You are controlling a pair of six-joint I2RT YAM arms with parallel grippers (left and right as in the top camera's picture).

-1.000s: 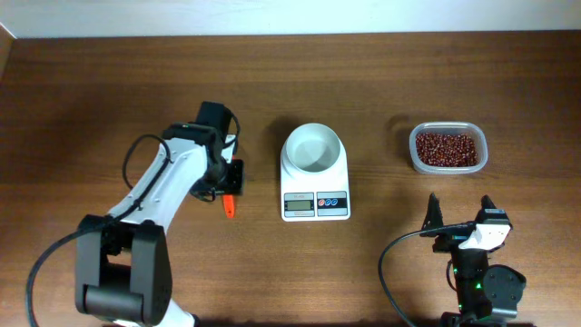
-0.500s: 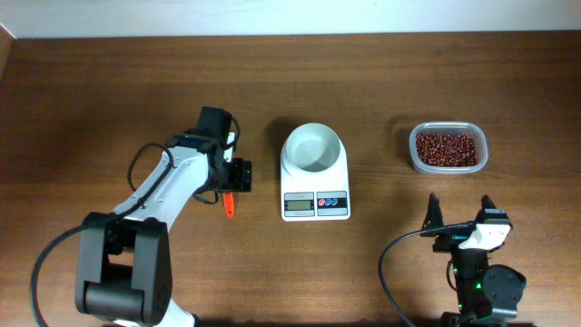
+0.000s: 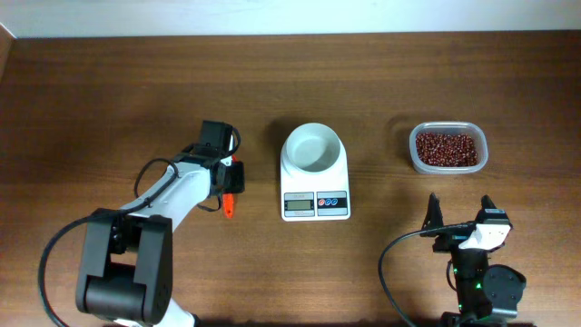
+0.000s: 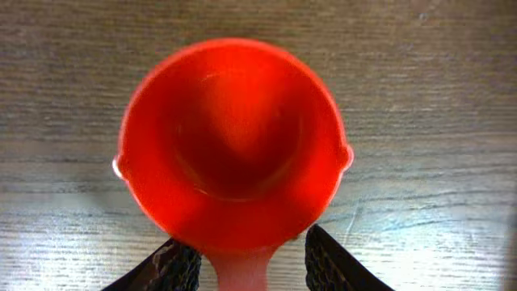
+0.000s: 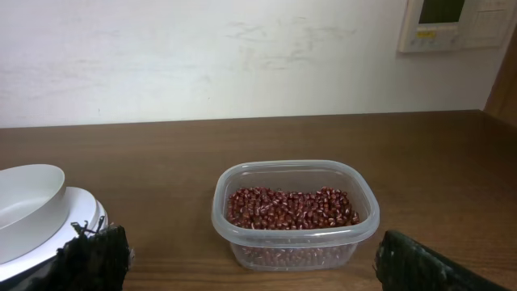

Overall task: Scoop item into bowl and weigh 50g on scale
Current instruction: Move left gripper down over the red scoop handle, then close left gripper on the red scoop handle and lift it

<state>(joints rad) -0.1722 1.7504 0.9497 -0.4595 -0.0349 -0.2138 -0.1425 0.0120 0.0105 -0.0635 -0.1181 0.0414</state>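
Our left gripper stands parted over the red scoop. Its jaws sit one on either side of the root of the handle, and a strip of wood shows between the handle and the right-hand jaw. We judge that it has not yet closed on anything. The scoop lies flat on the wooden table, cup up and empty, just left of the scale.

Over the last second the left gripper has come down and drawn back toward its own base. The wrist sat further up the table a second ago. Now it covers most of the scoop from above, so that only slivers of orange-red show beside and below it. We take this as the end of the approach. The next move we would expect is a squeeze on the handle, centred so that the scoop does not twist.

The left arm rises from its base at the near left and leans diagonally toward the scale, with its wrist bent down at the table.

Our right gripper is spread wide and idle at the near right. It faces the clear tub that holds the beans, which are well apart from the scoop, across the scale. The white bowl sits on the scale, empty, so we judge no scooping done yet.
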